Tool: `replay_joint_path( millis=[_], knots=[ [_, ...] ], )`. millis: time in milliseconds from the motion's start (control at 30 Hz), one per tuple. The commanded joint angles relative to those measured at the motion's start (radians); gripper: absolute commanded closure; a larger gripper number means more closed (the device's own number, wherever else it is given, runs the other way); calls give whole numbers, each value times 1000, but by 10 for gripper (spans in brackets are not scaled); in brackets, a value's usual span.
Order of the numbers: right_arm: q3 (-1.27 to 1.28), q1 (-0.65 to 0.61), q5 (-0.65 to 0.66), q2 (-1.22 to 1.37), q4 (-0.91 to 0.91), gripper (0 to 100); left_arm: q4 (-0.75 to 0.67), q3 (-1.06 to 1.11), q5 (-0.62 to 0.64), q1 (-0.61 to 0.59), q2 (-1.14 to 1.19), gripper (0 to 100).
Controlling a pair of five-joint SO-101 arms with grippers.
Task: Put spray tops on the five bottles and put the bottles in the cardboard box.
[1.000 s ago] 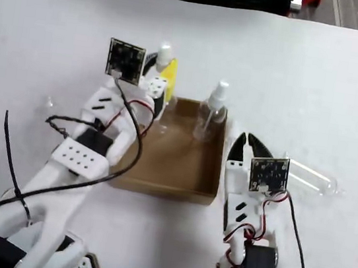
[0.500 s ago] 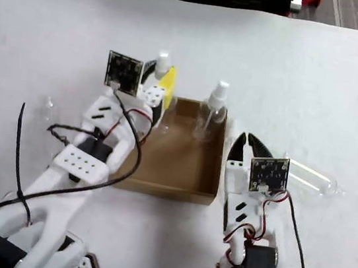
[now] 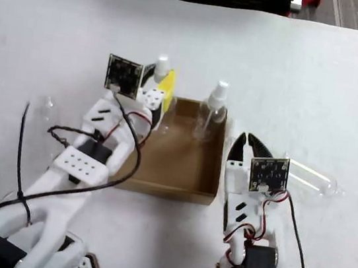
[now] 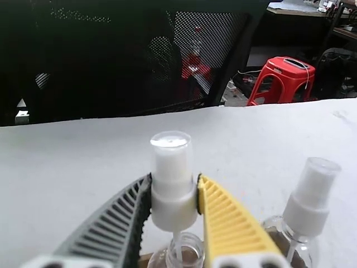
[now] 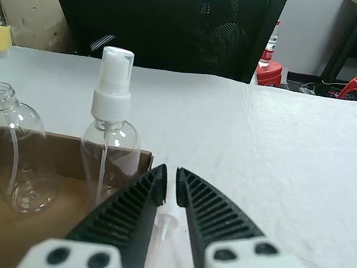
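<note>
**High view:** A cardboard box (image 3: 176, 157) is sitting mid-counter (image 3: 321, 74) between the two arms. The left gripper (image 3: 161, 71) is hanging over the box's far left corner with a white spray top (image 3: 163, 62) between its jaws. A capped bottle (image 3: 211, 115) is standing in the far right corner. The right gripper (image 3: 248, 142) is resting just outside the box's right wall. Beside it, a clear uncapped bottle (image 3: 313, 177) is lying on its side on the counter.

**Left wrist view:** This view is showing the grip up close. The grey and yellow jaws are clamping the spray top (image 4: 173, 190) by its collar. The top's thin tube is running down into the mouth of an open bottle (image 4: 181, 252) directly beneath it, with the collar hovering just above the neck. The capped bottle (image 4: 308, 195) is standing beside it.

**Right wrist view:** The black jaws are drawn nearly together, with only a thin slit between them, and are holding nothing. Beyond them, the capped bottle (image 5: 111, 139) and the open bottle (image 5: 19, 162) are both standing inside the box (image 5: 61, 146).
</note>
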Motion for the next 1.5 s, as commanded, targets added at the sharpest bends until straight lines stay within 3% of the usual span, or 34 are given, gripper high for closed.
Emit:
replay_joint_path(
  millis=[0,1033,1300,1467],
  knots=[
    [23,2,12,-7,-15,983,-28,6,-17,33,-5,978],
    [23,2,12,-7,-15,983,-28,29,-15,42,51,976],
    [23,2,12,-7,-15,983,-20,23,-15,50,54,897],
    [23,1,12,-7,-16,983,86,-35,-15,48,54,894]
  ],
)
